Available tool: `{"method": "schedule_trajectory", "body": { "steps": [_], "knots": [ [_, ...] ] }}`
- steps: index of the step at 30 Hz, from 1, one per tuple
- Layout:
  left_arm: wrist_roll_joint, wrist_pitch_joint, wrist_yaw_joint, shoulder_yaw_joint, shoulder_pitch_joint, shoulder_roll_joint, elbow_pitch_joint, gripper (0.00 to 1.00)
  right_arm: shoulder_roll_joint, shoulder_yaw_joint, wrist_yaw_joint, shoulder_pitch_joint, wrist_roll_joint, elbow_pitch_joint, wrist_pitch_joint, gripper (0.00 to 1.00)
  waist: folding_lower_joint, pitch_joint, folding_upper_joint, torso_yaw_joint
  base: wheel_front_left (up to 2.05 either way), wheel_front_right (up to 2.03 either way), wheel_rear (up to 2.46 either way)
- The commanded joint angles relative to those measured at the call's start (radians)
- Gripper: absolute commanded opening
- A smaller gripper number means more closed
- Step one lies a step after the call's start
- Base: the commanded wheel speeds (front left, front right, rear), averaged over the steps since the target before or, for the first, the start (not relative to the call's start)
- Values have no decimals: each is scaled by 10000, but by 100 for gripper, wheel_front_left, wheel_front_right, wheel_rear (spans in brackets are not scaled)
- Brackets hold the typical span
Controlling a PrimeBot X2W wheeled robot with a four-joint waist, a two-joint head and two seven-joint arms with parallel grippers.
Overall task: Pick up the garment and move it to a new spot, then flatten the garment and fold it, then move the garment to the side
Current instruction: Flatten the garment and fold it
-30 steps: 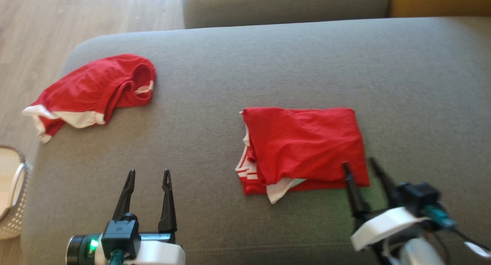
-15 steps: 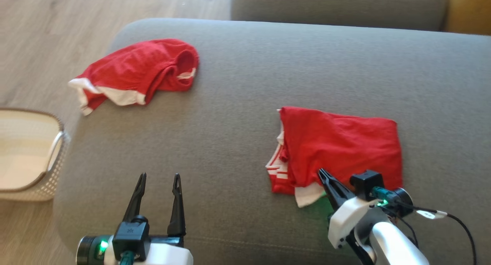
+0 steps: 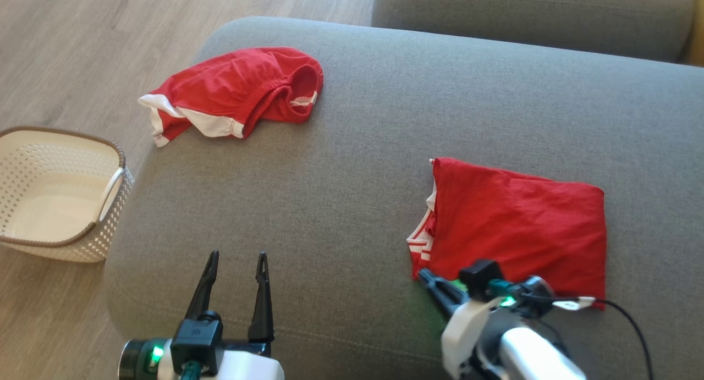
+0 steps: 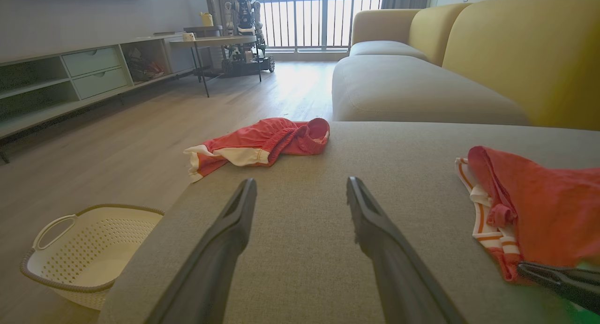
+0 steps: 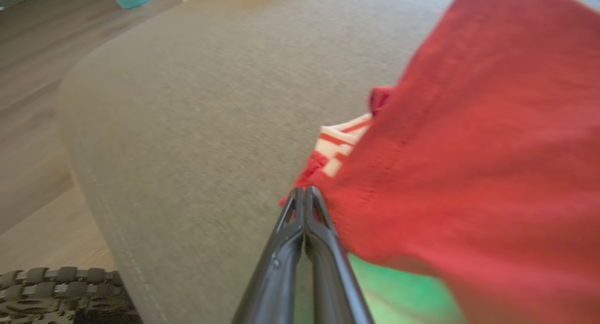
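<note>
Right gripper — fingers pressed together, tips touching a corner of the red garment, which spreads right of the fingers — grey cushion ahead and left.

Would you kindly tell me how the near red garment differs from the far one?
The near garment lies folded flat; the far garment is crumpled. The near garment sits by the right gripper; the far garment overhangs the sofa. Both are red with white trim.
</note>
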Motion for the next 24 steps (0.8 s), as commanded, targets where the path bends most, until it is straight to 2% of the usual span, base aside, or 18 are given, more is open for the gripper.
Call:
{"method": "schedule_trajectory", "body": {
  "steps": [1,5,8,9,10,11,12,16,21,24],
  "knots": [
    [-22,-90,-9,244,-393,-98,-275,100,116,750,-2,-322,563,-469,85,0,0,-18,0,13,0,0,0],
    [-20,-90,25,282,-332,-104,-316,100,116,1985,-2,-338,2361,-1336,60,0,0,-65,0,-128,0,0,0],
    [-26,-90,57,363,-249,-107,-426,100,116,1980,-2,-531,2998,-1687,-157,0,0,-85,0,-390,0,0,0],
    [-25,-90,73,400,-225,-107,-470,100,116,1823,-2,-569,3072,-1805,-206,16,0,-81,0,-503,0,0,0],
    [-28,-90,91,440,-209,-108,-508,100,116,1556,-2,-586,3099,-1942,-234,64,0,-85,0,-626,0,0,0],
    [-28,-90,91,440,-209,-108,-508,100,116,1556,-2,-586,3099,-1942,-234,64,0,-85,0,-626,0,0,0],
    [-36,-90,109,486,-192,-109,-548,100,116,1147,-2,-600,3014,-2345,-244,100,0,-93,0,-771,0,0,0],
    [-78,-90,202,743,-143,-112,-723,100,116,-301,-2,88,2118,-4209,-252,100,0,-208,0,-1402,0,0,0],
    [-392,-90,145,1204,-140,-119,-961,100,116,-1358,-2,989,417,-5913,-254,100,0,-284,0,-2140,0,0,0],
    [-408,-90,78,1491,-122,-121,-1010,100,116,-2026,-2,1521,-133,-6766,-254,100,0,-354,0,-2498,0,0,0]
  ]
}}
